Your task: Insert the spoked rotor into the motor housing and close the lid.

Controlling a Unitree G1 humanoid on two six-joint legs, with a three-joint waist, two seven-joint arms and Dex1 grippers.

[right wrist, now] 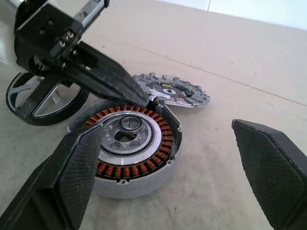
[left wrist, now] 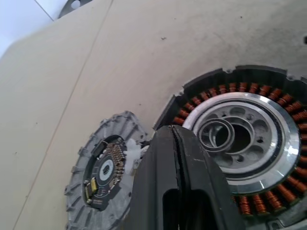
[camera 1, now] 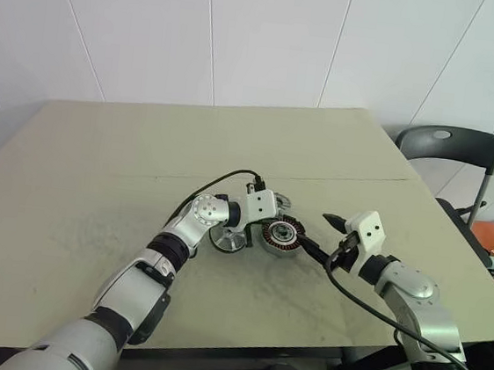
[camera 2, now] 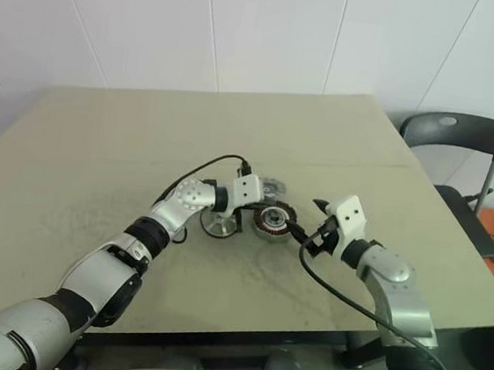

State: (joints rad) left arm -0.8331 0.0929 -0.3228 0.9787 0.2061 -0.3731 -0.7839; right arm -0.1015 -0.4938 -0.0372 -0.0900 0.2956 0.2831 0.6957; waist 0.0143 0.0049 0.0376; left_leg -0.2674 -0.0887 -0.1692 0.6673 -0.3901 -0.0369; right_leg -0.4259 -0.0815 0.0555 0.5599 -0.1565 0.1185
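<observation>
The motor housing (right wrist: pixel 129 153) lies flat near the middle of the bench (camera 1: pixel 97 178), windings up. The spoked rotor (right wrist: pixel 43 103) leans just beside it, not yet inserted; the lid (right wrist: pixel 172 91) lies just behind. The left hand (right wrist: pixel 129 93), fingers together and holding nothing, touches the housing's rim. The right hand (right wrist: pixel 182 167) waits, fingers wide apart, beside the housing. Insertion seems pending: next, grasping the rotor and centring it. White walls and a dark chair (camera 1: pixel 454 149) surround.
</observation>
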